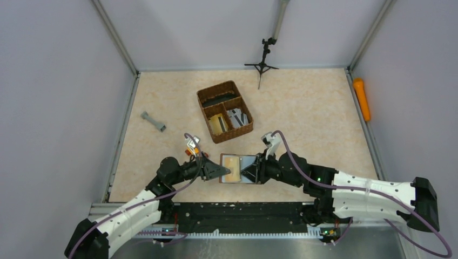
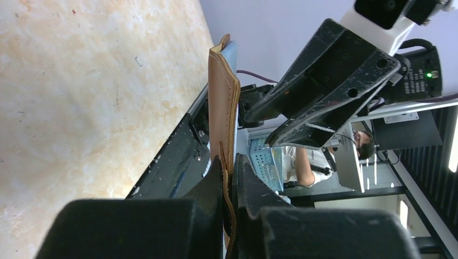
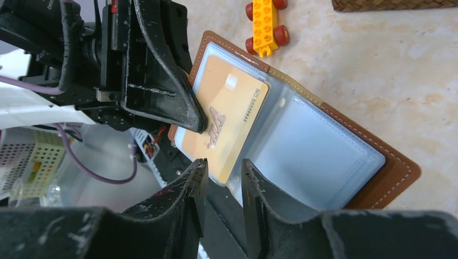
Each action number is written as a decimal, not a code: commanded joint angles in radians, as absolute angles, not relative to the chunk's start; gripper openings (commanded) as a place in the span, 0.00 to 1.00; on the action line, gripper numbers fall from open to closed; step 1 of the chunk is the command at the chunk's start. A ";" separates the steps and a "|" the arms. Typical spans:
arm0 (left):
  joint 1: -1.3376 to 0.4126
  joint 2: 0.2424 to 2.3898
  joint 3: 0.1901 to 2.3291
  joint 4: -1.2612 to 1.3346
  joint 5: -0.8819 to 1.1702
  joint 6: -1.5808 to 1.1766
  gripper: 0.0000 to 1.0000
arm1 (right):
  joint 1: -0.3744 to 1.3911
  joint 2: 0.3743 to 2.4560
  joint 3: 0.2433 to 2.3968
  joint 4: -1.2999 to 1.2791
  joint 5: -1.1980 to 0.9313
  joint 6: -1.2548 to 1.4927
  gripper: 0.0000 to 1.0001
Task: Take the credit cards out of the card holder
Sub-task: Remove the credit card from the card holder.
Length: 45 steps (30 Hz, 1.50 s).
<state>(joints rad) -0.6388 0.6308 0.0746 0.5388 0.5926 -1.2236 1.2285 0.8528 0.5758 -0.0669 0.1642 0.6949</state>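
The brown card holder (image 1: 248, 161) is held open in the air near the table's front edge, its clear sleeves up (image 3: 318, 151). One tan-gold credit card (image 3: 229, 116) sits askew in the left sleeve, its lower corner poking past the sleeve's edge. My left gripper (image 2: 232, 168) is shut on the holder's brown left edge (image 2: 222, 102), and one of its fingers (image 3: 178, 102) lies over the card's side. My right gripper (image 3: 222, 166) is open, its tips either side of the card's lower corner without touching it. From above, both grippers (image 1: 221, 171) (image 1: 244, 171) meet over the holder.
A brown woven basket (image 1: 215, 93) with compartments holding items stands behind the holder. A small yellow toy with red wheels (image 3: 264, 21) lies just in front of the basket. A grey part (image 1: 153, 121) lies at the left, a small tripod (image 1: 262, 63) at the back, an orange object (image 1: 362, 99) outside the right rail.
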 commanded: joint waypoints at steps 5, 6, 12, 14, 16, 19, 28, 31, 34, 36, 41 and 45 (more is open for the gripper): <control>-0.643 0.603 0.071 0.698 0.630 -1.278 0.00 | 1.210 0.860 0.532 0.100 0.089 0.783 0.30; -0.643 0.602 0.071 0.708 0.635 -1.285 0.00 | 1.204 0.864 0.533 0.102 0.078 0.792 0.29; -0.643 0.589 0.063 0.736 0.645 -1.306 0.00 | 1.161 0.856 0.482 0.205 -0.011 0.839 0.26; -0.643 0.589 0.059 0.750 0.649 -1.315 0.00 | 1.135 0.854 0.459 0.253 -0.065 0.864 0.25; -0.643 0.589 0.059 0.755 0.648 -1.316 0.00 | 1.103 0.865 0.439 0.297 -0.127 0.890 0.20; -0.643 0.598 0.058 0.758 0.647 -1.315 0.00 | 1.079 0.879 0.415 0.377 -0.178 0.914 0.18; -0.645 0.621 0.056 0.773 0.643 -1.311 0.05 | 1.052 0.886 0.381 0.494 -0.247 0.947 0.00; -0.644 0.616 0.057 0.759 0.637 -1.304 0.11 | 1.037 0.873 0.375 0.473 -0.244 0.956 0.00; -0.645 0.605 0.055 0.747 0.628 -1.300 0.15 | 1.010 0.851 0.358 0.451 -0.243 0.976 0.00; -0.644 0.588 0.048 0.738 0.612 -1.302 0.16 | 0.984 0.836 0.344 0.431 -0.248 0.985 0.00; -0.644 0.542 0.038 0.712 0.581 -1.307 0.12 | 0.948 0.823 0.322 0.422 -0.279 0.996 0.00; -0.643 0.524 0.039 0.692 0.577 -1.302 0.00 | 0.944 0.824 0.322 0.429 -0.292 0.996 0.00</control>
